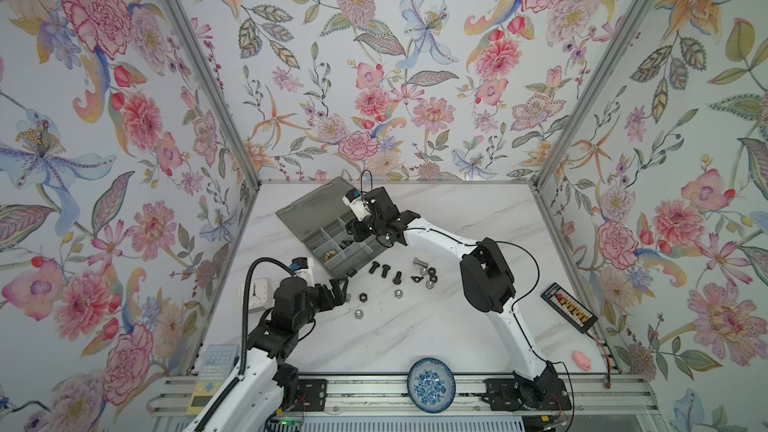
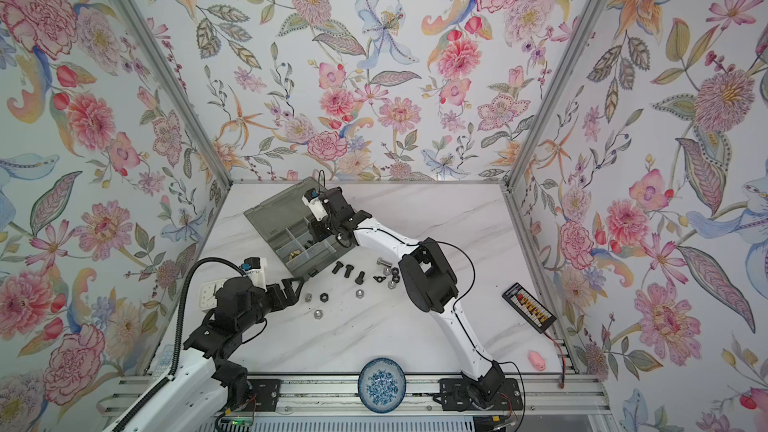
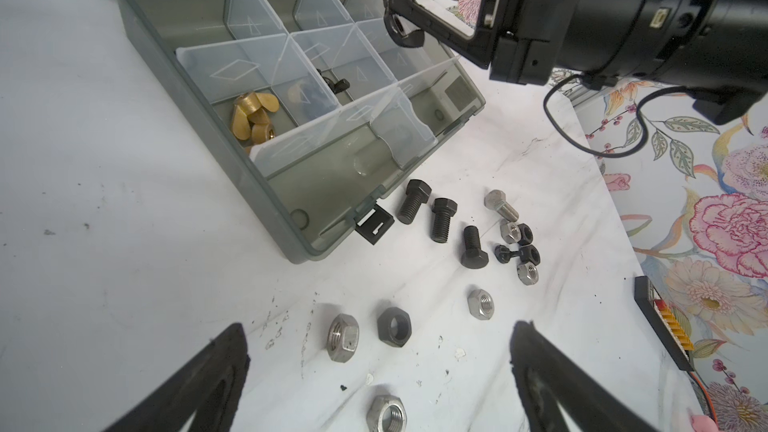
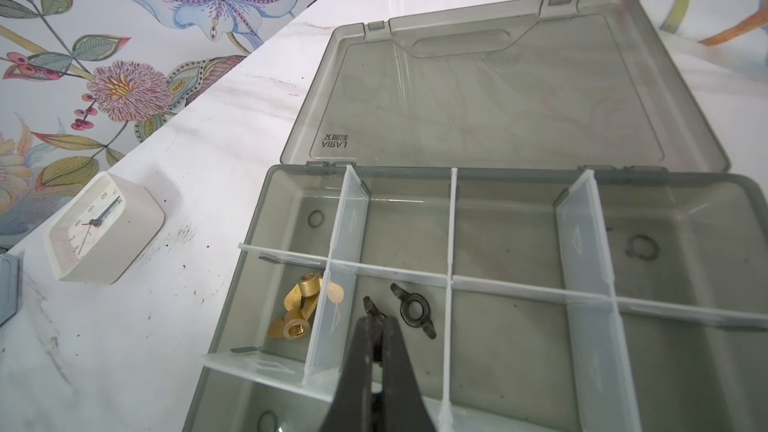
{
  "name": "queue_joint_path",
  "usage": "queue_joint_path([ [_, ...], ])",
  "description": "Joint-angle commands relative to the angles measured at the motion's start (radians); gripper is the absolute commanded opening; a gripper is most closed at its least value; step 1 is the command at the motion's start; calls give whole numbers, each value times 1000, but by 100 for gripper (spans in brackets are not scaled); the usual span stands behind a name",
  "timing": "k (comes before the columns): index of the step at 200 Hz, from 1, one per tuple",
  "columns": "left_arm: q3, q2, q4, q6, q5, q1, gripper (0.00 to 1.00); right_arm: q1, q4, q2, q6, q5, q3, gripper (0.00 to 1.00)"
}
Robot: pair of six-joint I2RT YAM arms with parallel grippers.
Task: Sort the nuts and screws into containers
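The left fingers [image 3: 224, 351] are spread wide, holding nothing, low over the surface [image 3: 124, 243]. Between them lie a silver hex nut [image 3: 343, 337] and a black hex nut [image 3: 394, 327]; the screws [image 3: 440, 220] lie farther out, beyond the tips. The right fingers [image 4: 397, 367] are pressed together, pinching a black wing nut [image 4: 371, 306] over a compartment of the organizer box [image 4: 519, 97]. A second black wing nut [image 4: 413, 317] lies in that compartment, just beside the tips.

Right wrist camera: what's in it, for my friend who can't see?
The right gripper, shut, pinches a black wing nut over a compartment of the open grey organizer box. A second black wing nut lies in that compartment, brass wing nuts in the next one. A white clock stands beside the box.
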Motion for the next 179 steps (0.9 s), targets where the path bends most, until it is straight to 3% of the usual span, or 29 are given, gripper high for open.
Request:
queue_joint_path([
  [1,-3,-9,1,-11,1,11,99,5,4,27,-12,-18,35,0],
  [179,1,-34,-39,-7,-20,13,99,11,33,94,4,-1,35,0],
])
